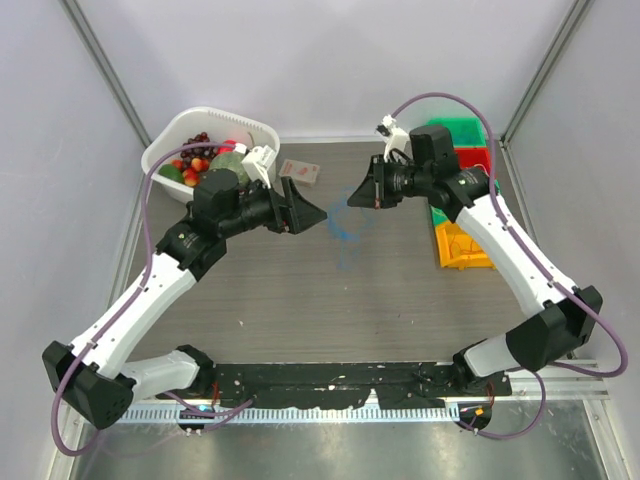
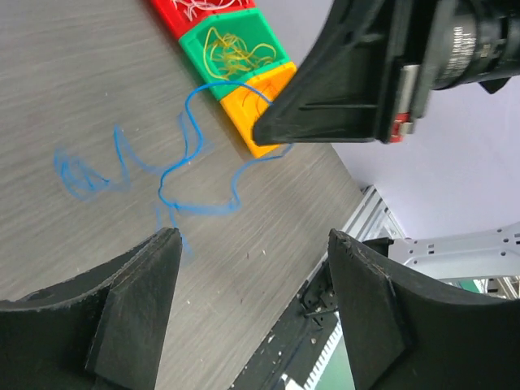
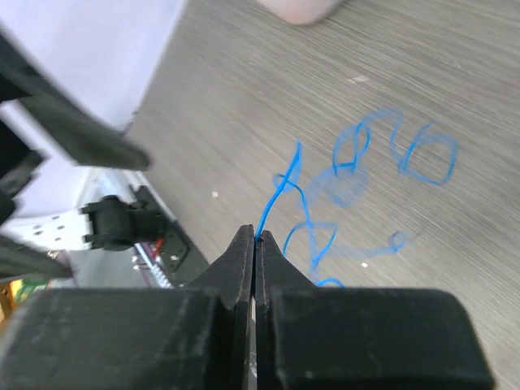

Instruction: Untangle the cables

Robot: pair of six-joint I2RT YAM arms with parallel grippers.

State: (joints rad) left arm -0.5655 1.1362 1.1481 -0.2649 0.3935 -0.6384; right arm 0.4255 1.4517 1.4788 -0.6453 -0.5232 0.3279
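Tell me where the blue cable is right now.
In the top view, the blue cable hangs over the middle of the table, one end pinched in the shut right gripper, the rest trailing towards the open left gripper.

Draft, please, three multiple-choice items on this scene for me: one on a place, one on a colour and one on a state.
1. Where on the table does the white basket stand?
A. the far left corner
B. the far right corner
C. between the arm bases

2. What colour is the cable in the right claw?
A. yellow
B. red
C. blue

3. How does the left claw stand?
A. shut on a cable
B. open, holding nothing
C. shut on the basket

Answers:
1 A: the top view shows it at the far left.
2 C: a blue strand runs out from between the shut jaws.
3 B: its jaws stand wide apart, with nothing gripped between them.
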